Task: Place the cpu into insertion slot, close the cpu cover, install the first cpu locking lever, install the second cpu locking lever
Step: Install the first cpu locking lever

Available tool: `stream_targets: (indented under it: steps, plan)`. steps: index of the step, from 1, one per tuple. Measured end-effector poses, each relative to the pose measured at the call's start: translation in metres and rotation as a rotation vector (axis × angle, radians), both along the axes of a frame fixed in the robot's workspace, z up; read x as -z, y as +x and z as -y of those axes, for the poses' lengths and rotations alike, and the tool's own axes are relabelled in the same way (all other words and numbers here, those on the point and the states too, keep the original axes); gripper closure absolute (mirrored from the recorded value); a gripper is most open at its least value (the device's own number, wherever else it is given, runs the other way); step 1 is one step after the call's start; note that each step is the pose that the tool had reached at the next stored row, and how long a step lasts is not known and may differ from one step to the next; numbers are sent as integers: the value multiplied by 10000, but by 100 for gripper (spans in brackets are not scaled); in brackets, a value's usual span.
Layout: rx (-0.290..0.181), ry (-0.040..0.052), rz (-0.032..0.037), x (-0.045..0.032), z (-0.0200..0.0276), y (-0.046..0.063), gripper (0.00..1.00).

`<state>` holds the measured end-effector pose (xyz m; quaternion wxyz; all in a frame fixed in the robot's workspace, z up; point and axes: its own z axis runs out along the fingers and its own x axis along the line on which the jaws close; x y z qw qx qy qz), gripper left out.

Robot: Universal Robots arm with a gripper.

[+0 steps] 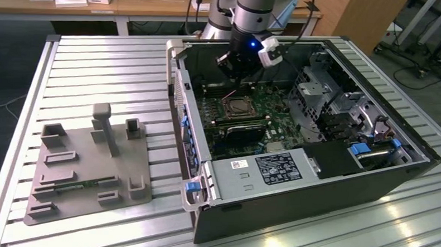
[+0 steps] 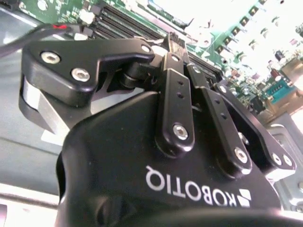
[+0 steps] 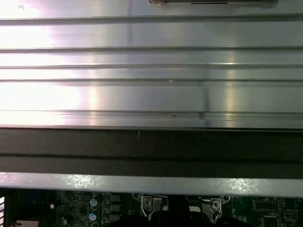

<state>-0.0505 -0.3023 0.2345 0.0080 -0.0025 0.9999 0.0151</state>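
Black pincer [image 1: 234, 74], fingers seemingly together, hangs above the square, silver-rimmed insertion slot [image 1: 238, 107] on the green circuit board [image 1: 279, 134].

From my seat, the gripper [image 1: 240, 73] hangs inside the open computer case [image 1: 398, 137], with clear air between it and the socket [image 1: 239, 106]. The case wall [image 1: 179, 94] hems it on the exterior view's left, the drive cage [image 1: 322, 89] on the right. The grey fixture [image 1: 84, 168] sits well apart on the slatted table [image 1: 96, 68].
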Motion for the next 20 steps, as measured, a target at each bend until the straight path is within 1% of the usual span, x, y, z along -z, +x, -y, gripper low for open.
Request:
stream_targets:
  steps: [6,10,20]
  plan:
    - [-56,0,0,21,-56,-1,90]
    - [-73,-2,0,36,-60,15,90]
    - [-152,-3,0,128,-87,152,90]
